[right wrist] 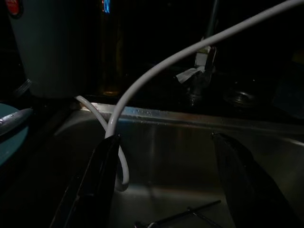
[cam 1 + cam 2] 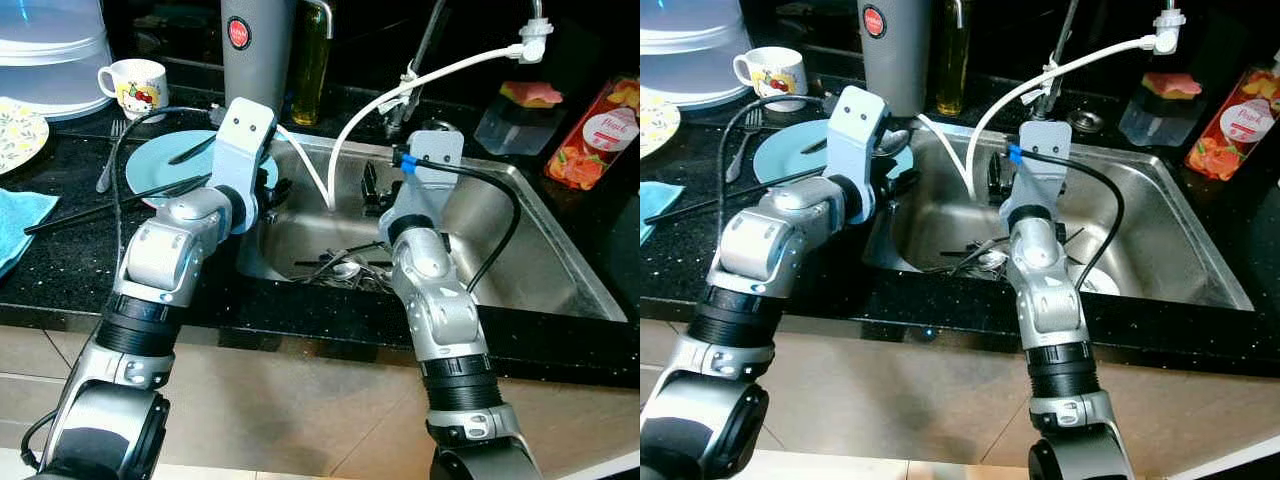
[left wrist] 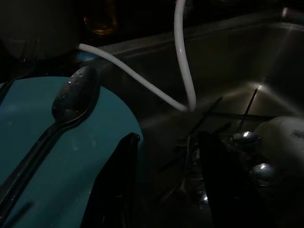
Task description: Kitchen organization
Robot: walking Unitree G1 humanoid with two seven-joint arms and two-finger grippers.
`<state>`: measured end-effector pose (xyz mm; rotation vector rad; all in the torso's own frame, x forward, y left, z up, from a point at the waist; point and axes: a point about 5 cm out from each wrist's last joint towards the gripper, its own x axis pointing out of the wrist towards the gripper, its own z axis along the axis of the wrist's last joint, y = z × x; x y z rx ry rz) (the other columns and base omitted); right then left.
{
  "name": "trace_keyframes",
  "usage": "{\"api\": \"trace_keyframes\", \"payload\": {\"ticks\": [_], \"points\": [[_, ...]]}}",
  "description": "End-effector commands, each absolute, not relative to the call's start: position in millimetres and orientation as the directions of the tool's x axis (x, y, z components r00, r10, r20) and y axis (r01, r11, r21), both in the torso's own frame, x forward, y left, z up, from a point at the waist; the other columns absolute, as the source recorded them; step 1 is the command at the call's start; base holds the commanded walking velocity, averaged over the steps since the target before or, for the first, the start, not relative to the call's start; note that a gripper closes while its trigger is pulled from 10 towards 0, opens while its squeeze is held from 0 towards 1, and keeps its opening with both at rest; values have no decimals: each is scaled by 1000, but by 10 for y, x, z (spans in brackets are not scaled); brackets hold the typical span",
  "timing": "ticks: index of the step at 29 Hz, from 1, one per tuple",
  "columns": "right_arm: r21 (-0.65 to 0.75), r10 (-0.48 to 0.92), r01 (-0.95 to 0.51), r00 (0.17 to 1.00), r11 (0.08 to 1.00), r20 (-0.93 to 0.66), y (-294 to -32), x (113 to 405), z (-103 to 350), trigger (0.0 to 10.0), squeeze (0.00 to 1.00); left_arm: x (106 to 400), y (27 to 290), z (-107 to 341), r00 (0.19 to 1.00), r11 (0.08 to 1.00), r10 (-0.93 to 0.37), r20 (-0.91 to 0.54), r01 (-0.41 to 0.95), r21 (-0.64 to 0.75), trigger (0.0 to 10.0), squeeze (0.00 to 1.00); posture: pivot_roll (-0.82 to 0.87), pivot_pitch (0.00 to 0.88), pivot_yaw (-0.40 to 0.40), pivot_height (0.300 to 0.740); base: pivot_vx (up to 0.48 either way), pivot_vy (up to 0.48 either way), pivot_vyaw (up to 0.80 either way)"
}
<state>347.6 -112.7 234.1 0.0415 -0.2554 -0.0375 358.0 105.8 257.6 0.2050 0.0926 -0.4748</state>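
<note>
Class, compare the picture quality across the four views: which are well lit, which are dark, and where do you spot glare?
Left and right eye views: bright and sharp, with glare on the steel sink. Left wrist view: dark, though the spoon on the blue plate catches highlights. Right wrist view: darkest, only the white hose stands out.

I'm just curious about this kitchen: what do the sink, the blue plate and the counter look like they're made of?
The sink looks like brushed stainless steel: grey, with soft streaky reflections. The blue plate seems to be glazed ceramic or hard plastic, smooth and evenly coloured; I can't tell which. The counter looks like polished black stone, probably granite, with fine pale speckles.
</note>
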Motion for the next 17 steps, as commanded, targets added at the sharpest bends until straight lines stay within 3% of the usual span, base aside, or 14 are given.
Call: {"api": "trace_keyframes", "payload": {"ticks": [1, 6, 8, 17], "points": [[48, -64, 54, 970, 997, 235, -1210, 3446, 2300, 10000, 0, 3579, 965, 2580, 867, 839, -477, -145, 498, 217, 10000, 0, 250, 47, -92, 740, 0, 0, 0], [41, -90, 83, 967, 996, 239, -1268, 3406, 2264, 10000, 0, 3688, 933, 2393, 884, 843, -424, -196, 465, 271, 10000, 0, 184, 27, -89, 740, 0, 0, 0], [49, -97, 88, 963, 995, 251, -1283, 3408, 2308, 10000, 0, 3719, 1018, 2341, 930, 820, -307, -204, 367, 440, 10000, 0, 181, 20, -98, 740, 0, 0, 0], [31, -62, 56, 966, 998, 249, -1227, 3410, 2302, 10000, 0, 3822, 1304, 2468, 971, 891, -180, -158, 229, 392, 10000, 0, 183, 0, -96, 740, 0, 0, 0]]}}
